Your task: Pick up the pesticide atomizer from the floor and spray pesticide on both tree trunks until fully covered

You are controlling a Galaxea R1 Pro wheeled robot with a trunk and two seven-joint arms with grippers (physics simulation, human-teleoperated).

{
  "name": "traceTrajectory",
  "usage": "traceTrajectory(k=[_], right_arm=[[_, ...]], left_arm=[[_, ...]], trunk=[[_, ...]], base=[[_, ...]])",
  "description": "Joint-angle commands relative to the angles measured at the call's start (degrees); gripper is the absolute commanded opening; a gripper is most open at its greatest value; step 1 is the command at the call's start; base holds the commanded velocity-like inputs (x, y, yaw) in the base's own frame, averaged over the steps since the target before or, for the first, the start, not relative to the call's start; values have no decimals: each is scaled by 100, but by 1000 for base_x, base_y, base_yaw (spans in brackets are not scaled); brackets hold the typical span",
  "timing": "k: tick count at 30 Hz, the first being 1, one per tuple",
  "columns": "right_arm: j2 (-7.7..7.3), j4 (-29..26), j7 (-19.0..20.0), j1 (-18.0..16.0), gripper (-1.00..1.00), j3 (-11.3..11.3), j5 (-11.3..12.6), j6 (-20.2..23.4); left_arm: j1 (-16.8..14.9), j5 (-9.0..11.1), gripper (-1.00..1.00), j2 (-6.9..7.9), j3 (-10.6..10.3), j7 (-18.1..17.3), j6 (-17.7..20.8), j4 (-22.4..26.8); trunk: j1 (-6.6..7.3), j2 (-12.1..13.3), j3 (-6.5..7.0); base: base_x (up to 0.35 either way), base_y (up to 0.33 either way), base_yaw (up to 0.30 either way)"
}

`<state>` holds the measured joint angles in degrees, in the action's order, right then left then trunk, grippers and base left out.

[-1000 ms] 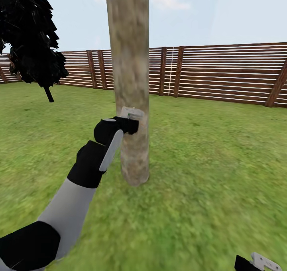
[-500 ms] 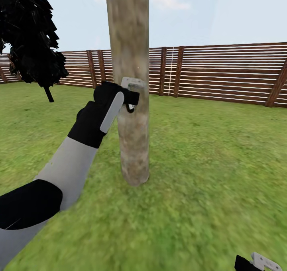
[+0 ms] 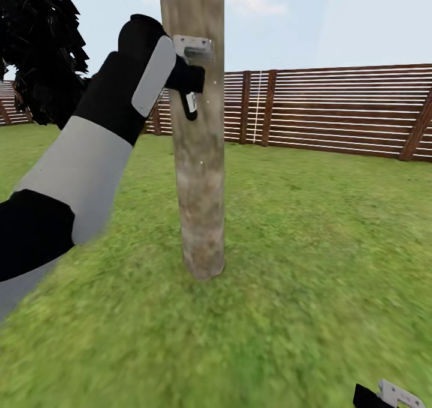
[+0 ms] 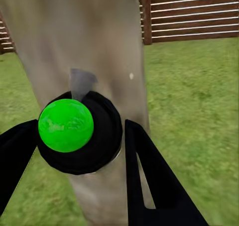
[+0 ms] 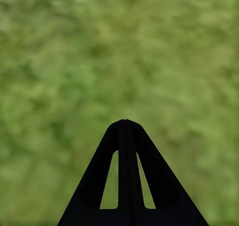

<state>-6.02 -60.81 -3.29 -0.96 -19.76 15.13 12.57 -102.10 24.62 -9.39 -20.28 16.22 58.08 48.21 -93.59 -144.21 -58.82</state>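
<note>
One tree trunk (image 3: 198, 156), a mottled grey-brown column, stands on the lawn (image 3: 312, 246) and rises past the top of the head view. Open grass lies on every side of its base, reaching back to the brown slatted fence (image 3: 336, 111) that closes the far edge of the lawn.

My left gripper (image 3: 193, 75) is raised high against the near side of the trunk, and my left forearm (image 3: 84, 162) crosses the lawn's left portion in the head view. These jaws are clamped on the pesticide atomizer (image 3: 190, 103), one small black item with a white patch that hangs just below them, right at the bark. In the left wrist view the atomizer (image 4: 79, 133) appears as a round black body with a bright green cap, held between my two dark fingers (image 4: 154, 181), with the trunk (image 4: 79, 46) directly behind it.

A few tiny white specks of pesticide (image 3: 201, 164) dot the bark; I count about three in the head view and one (image 4: 131, 76) in the left wrist view.

My right gripper (image 3: 393, 396) rests low at the lawn's near right corner, well apart from the trunk. In the right wrist view its jaws (image 5: 125, 151) are pressed together with nothing between them, over bare grass (image 5: 74, 61).

One black-leaved tree (image 3: 42, 54) stands at the far left, clear of the trunk.
</note>
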Motion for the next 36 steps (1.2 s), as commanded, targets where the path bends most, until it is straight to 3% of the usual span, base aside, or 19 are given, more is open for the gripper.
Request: traceTrajectory(k=[1,5,9,14,17,19,22,23,36], right_arm=[[-3,-10,-31,-1,-100,6,60,26],[-4,-10,-31,-1,-100,2,60,26],[3,-10,-31,-1,-100,0,60,26],[4,-10,-31,-1,-100,-1,55,26],[11,-10,-30,-1,-100,0,-132,21],[96,-10,-31,-1,-100,-8,-239,19],[145,-10,-31,-1,-100,-16,-281,18],[155,-10,-31,-2,-100,-18,-291,19],[162,-2,-31,-3,-100,-25,-274,25]], left_arm=[[-125,79,-100,1,-12,59,11,-95],[-738,385,-100,13,-11,140,10,-551],[-1126,567,-100,23,-11,217,10,-857],[-1262,608,-100,25,-4,231,11,-1017],[-1274,612,-100,27,-3,245,6,-1034],[-1253,613,-100,29,-2,260,-23,-1017],[-1025,614,-100,34,-7,266,-39,-990],[-762,614,-100,35,-9,267,-41,-974],[755,608,-100,50,-18,266,-45,-954]], trunk=[[1,-2,-6],[1,-2,-6],[1,-2,-6],[1,-2,-6],[1,-2,-6],[1,-2,-6],[1,-2,-6],[1,-2,-6],[1,-2,-6]], base=[[0,0,0],[0,0,0],[0,0,0],[0,0,0],[0,0,0],[0,0,0],[0,0,0],[0,0,0],[0,0,0]])
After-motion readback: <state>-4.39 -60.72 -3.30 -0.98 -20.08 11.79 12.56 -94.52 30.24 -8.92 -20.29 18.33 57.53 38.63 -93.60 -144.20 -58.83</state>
